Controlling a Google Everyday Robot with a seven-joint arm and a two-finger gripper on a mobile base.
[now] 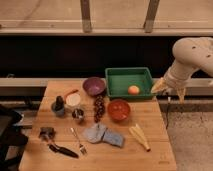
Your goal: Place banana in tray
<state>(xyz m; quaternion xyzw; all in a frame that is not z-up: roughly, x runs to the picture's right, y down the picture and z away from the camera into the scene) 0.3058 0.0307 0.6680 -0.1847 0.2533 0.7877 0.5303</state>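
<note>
Wooden surface [125,156]: banana [139,137] near front-right corner, tray [128,70] at back-right edge. End effector [170,90] spread, empty, past right edge beside tray. Best: descend over banana, pinch across middle.

The table [160,150] was bare pale wood, matt. The tray [129,71] was smooth green plastic with slight sheen. The red bowl [119,110] looked glossy, the purple bowl [94,86] duller. The cloth [102,134] was soft, crumpled grey-blue fabric. The fork [77,141] was shiny metal. The banana [139,137] had matt pale skin. The gripper [170,91], just right of the tray, looked matt and yellowish
</note>
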